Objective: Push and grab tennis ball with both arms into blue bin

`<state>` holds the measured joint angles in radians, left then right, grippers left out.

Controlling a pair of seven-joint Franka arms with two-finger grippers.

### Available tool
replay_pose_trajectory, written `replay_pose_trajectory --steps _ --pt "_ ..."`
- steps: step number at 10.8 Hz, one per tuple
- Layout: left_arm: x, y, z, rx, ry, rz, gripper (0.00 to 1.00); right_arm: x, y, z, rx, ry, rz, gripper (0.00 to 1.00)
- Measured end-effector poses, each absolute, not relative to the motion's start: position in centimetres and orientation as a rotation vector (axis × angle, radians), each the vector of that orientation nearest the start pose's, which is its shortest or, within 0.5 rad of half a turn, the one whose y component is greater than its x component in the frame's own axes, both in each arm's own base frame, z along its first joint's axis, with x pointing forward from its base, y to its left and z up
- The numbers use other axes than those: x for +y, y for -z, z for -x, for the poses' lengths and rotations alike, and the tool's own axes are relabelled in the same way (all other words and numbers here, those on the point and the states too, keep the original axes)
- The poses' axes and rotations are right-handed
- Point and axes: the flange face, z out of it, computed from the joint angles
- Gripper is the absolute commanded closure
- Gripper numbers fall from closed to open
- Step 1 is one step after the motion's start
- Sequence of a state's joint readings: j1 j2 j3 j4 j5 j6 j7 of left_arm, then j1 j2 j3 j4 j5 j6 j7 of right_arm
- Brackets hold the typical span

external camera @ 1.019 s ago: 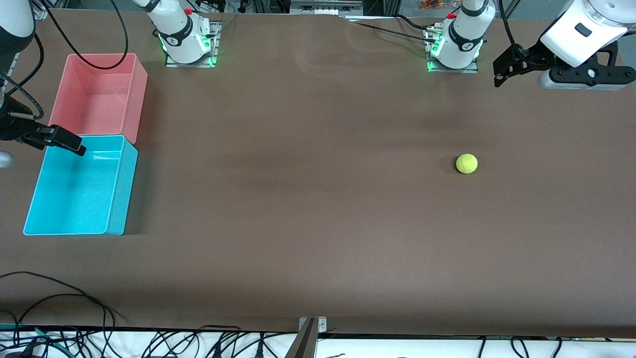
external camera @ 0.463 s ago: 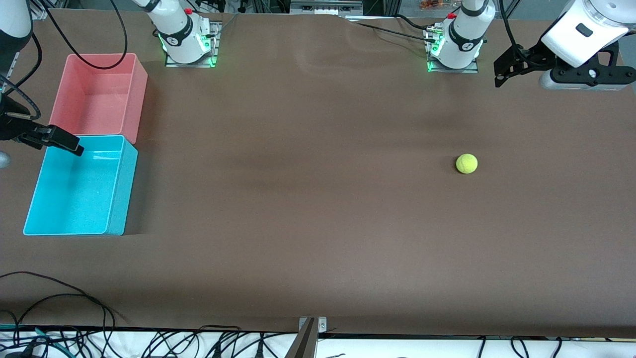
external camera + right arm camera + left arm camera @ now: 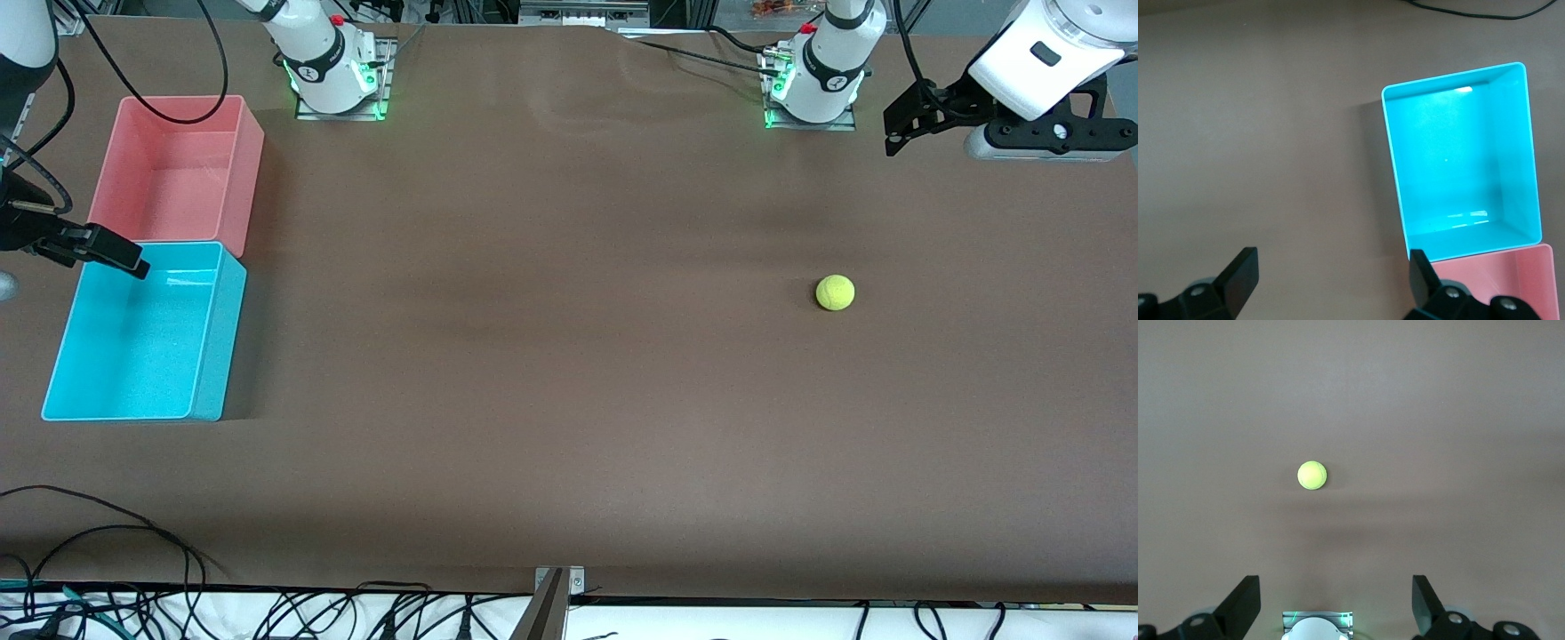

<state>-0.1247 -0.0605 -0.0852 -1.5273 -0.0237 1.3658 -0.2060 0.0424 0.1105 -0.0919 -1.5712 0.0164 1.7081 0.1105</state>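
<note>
The tennis ball (image 3: pixel 836 292) (image 3: pixel 1312 475), small and yellow-green, lies alone on the brown table toward the left arm's end. The blue bin (image 3: pixel 142 347) (image 3: pixel 1451 153) stands empty at the right arm's end. My left gripper (image 3: pixel 1335 587) hangs high over the table near its own base, well apart from the ball; its fingers are spread wide with nothing between them. My right gripper (image 3: pixel 1331 260) hovers over the table beside the blue bin, open and empty. In the front view, the wrists of both arms show, at the picture's edges.
A pink bin (image 3: pixel 178 169) of the same size touches the blue bin, farther from the front camera. The two green-lit arm bases (image 3: pixel 338 84) (image 3: pixel 813 89) stand along the table's back edge. Black cables (image 3: pixel 107 533) trail near the front edge.
The right arm's wrist has barely moved. The ball, the bins and the left arm stay where they were.
</note>
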Motion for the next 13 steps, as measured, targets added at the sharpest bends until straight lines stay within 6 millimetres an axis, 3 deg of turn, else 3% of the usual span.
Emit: replay_pose_trajectory --steps 13 --pt "-10.0 -65.0 -51.2 -0.028 -0.168 3.137 0.00 -2.5 -57.2 -59.8 0.253 0.037 3.124 0.00"
